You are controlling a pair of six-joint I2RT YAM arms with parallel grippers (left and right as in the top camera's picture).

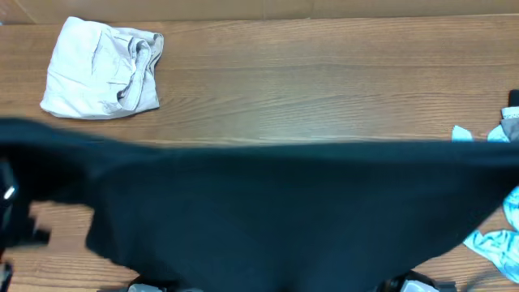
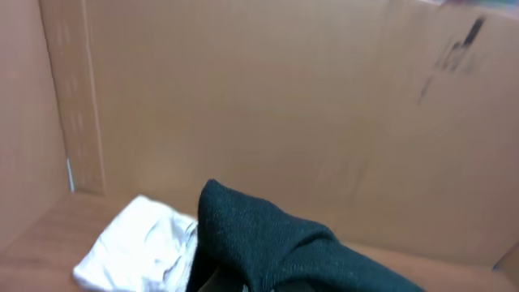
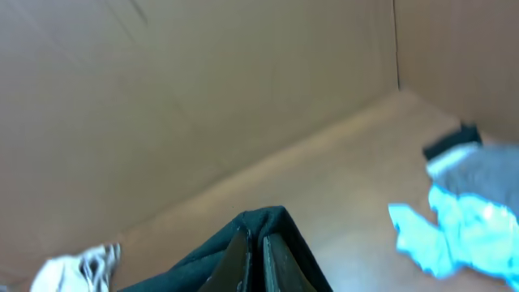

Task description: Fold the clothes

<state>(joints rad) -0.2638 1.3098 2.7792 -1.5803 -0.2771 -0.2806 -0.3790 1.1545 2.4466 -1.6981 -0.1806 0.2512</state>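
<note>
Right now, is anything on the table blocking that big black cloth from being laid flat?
Other garments visible on the wooden table beyond the large black fabric garment. A folded off-white garment sits far left, a crumpled light-blue garment at the right edge. The table beneath is hidden.

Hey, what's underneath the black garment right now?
From overhead, the black garment is spread wide, hiding most of the near table and anything on it. Bare wood shows at its lower left; light-blue cloth shows at its right edge.
</note>
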